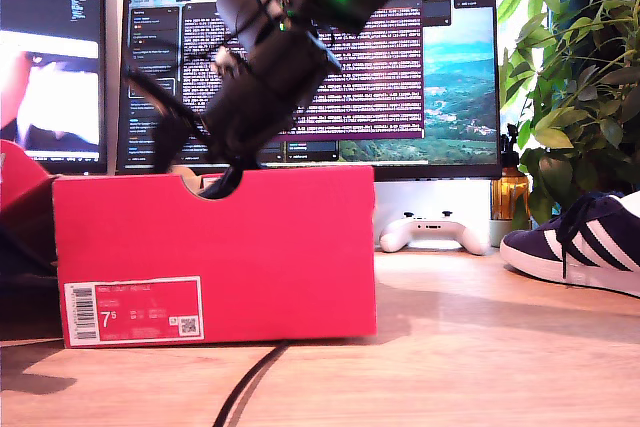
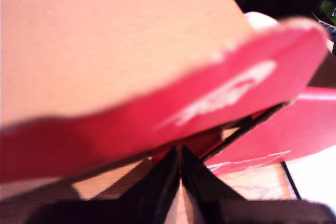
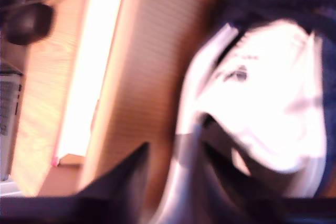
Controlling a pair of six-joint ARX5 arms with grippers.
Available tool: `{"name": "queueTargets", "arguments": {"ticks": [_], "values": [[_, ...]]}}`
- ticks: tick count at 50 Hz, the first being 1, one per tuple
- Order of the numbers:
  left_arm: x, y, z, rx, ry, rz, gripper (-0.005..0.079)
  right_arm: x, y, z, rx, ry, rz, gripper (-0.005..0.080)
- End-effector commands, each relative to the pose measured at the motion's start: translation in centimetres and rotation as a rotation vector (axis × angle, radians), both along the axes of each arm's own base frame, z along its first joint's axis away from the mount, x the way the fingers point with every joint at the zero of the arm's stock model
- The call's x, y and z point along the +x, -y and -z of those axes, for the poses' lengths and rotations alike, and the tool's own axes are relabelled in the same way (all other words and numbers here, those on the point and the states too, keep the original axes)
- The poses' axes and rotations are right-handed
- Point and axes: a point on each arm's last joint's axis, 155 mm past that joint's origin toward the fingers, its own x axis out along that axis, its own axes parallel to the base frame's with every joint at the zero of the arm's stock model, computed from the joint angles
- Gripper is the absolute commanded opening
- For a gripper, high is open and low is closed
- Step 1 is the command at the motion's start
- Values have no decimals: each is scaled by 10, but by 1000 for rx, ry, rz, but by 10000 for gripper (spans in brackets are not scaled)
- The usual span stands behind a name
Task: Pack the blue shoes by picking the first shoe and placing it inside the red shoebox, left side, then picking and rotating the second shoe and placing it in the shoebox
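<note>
Here, the large bright red cardboard shoebox (image 1: 215, 252) stands on the wooden desk (image 1: 450, 347) towards the exterior view's left, its half-round thumb notch uppermost and its white "7.5" label facing the camera. A black arm reaches down into it from above. One navy suede sneaker with white stripes and a white sole (image 1: 580, 242) rests on the desk at the exterior view's right, well apart from the box.

My second gripper (image 3: 173, 182) has its dark fingers closed on the pale inner edge of a second navy shoe (image 3: 273, 93), seen blurred inside the box beside its brown cardboard wall. My first gripper (image 2: 180, 174) shows its fingertips pressed together with nothing visibly between them, just beneath a red cardboard flap (image 2: 173, 114).

The sneakers probably handle as light, with a soft, yielding suede upper and a stiffer rubber sole. The collar or heel rim seems the firmest hold. The suede should not slip. The box walls likely flex if pushed.
</note>
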Motion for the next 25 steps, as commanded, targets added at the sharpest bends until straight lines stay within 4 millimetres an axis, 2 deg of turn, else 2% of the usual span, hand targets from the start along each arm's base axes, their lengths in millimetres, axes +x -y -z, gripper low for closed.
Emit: {"name": "queueTargets", "arguments": {"ticks": [1,7,16,25], "values": [[2,1,-3,2,14,5,-20,-2,-9,-15,21,16,-24,345],[2,1,-3,2,14,5,-20,-1,-4,-26,-8,-6,-29,345],[2,1,-3,2,14,5,-20,-1,20,-41,-118,-26,-65,345],[2,1,-3,2,13,5,-20,2,53,-57,-191,-95,-40,345]]}}
